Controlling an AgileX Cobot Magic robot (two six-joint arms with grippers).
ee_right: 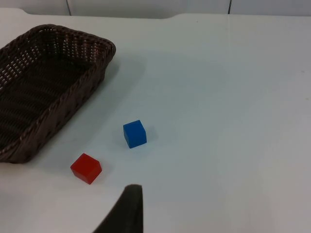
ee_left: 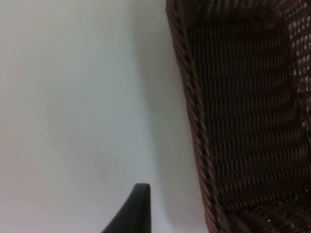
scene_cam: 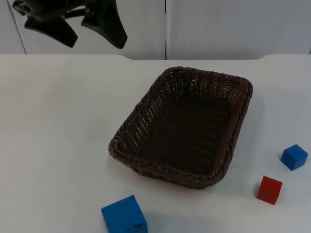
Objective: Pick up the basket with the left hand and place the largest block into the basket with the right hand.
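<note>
The left claw [scene_cam: 77, 30] hangs above the far left part of the white surface [scene_cam: 58, 121], in front of the grey partition wall [scene_cam: 218, 24]; its two black fingers stand wide apart with nothing between them. In the left wrist view one black fingertip [ee_left: 133, 211] stands over bare surface, just beside the long wall of the brown wicker basket [ee_left: 243, 121] but apart from it. The large blue block [scene_cam: 124, 215] rests on the surface at the near edge, just in front of the basket's near left corner and not touching it. The brown wicker basket [scene_cam: 182, 126] sits on the surface near the middle, rectangular, set at an angle, upright and with nothing inside. The red block [scene_cam: 269, 189] lies to the right of the basket's near right corner, and the small blue block [scene_cam: 294, 157] lies just beyond it, farther right; the two are near each other but apart. In the right wrist view the right claw shows one black fingertip [ee_right: 124, 211] above the surface, near the red block [ee_right: 86, 168] and the small blue block [ee_right: 134, 134]; this claw is wide open.
</note>
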